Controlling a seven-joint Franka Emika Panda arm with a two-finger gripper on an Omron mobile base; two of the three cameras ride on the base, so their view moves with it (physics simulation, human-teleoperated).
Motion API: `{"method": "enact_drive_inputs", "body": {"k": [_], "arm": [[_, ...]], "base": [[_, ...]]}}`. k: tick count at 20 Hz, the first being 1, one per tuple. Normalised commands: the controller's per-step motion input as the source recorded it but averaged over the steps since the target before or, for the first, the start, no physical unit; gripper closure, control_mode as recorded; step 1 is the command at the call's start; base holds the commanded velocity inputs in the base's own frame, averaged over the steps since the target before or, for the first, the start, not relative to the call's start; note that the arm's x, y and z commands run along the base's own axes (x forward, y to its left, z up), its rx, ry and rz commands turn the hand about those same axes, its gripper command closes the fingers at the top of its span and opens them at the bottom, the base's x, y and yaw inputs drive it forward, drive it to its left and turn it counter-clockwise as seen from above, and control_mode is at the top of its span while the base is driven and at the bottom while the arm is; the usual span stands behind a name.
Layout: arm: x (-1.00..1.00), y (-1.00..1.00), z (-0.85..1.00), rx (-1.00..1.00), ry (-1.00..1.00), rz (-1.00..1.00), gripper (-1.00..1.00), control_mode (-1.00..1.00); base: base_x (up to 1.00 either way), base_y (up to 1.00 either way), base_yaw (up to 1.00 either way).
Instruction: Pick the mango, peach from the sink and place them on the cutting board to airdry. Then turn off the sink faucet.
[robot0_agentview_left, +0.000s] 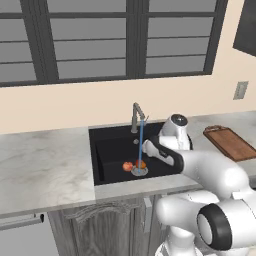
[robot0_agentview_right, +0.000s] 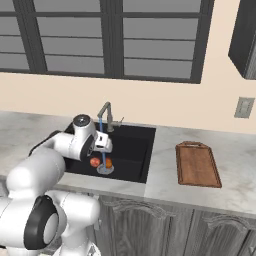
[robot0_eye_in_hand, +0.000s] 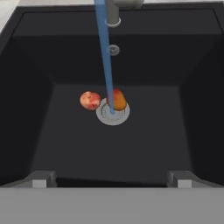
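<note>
The black sink (robot0_eye_in_hand: 39, 144) (robot0_agentview_left: 107, 150) (robot0_agentview_right: 132, 150) holds both fruits beside its steel drain (robot0_eye_in_hand: 113, 116). The orange mango (robot0_eye_in_hand: 118, 100) (robot0_agentview_left: 141, 163) (robot0_agentview_right: 108, 162) rests on the drain's far edge, under the blue water stream (robot0_eye_in_hand: 105, 52). Just left of it lies the pinkish-red peach (robot0_eye_in_hand: 90, 100) (robot0_agentview_left: 128, 166) (robot0_agentview_right: 95, 162). My gripper (robot0_eye_in_hand: 111, 179) hovers open above the basin with nothing between its fingertips (robot0_eye_in_hand: 39, 179). The grey faucet (robot0_agentview_left: 136, 116) (robot0_agentview_right: 106, 115) stands at the sink's back rim, running. The wooden cutting board (robot0_agentview_left: 230, 142) (robot0_agentview_right: 197, 164) lies on the counter right of the sink.
Pale marble counter (robot0_agentview_left: 40, 165) (robot0_agentview_right: 235, 175) surrounds the sink. A window with dark frames (robot0_agentview_left: 125, 40) spans the wall behind. A wall outlet (robot0_agentview_right: 244, 107) sits above the counter at right. My arm (robot0_agentview_left: 210, 170) reaches over the sink's right front.
</note>
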Motion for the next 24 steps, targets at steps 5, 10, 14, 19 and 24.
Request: {"method": "enact_drive_inputs", "body": {"k": [5, 10, 14, 19, 24], "arm": [[0.23, 0.01, -0.21, 0.00, 0.00, 0.00, -1.00, -1.00], [0.15, 0.00, -0.15, 0.00, 0.00, 0.00, -1.00, -1.00], [0.10, 0.01, -0.10, 0.00, 0.00, 0.00, -1.00, -1.00], [0.11, 0.01, -0.09, 0.00, 0.00, 0.00, -1.00, -1.00], [0.11, 0.01, -0.19, 0.00, 0.00, 0.00, -1.00, -1.00]], "base": [[0.00, 0.00, 0.00], [0.00, 0.00, 0.00], [0.00, 0.00, 0.00], [0.00, 0.00, 0.00], [0.00, 0.00, 0.00]]}}
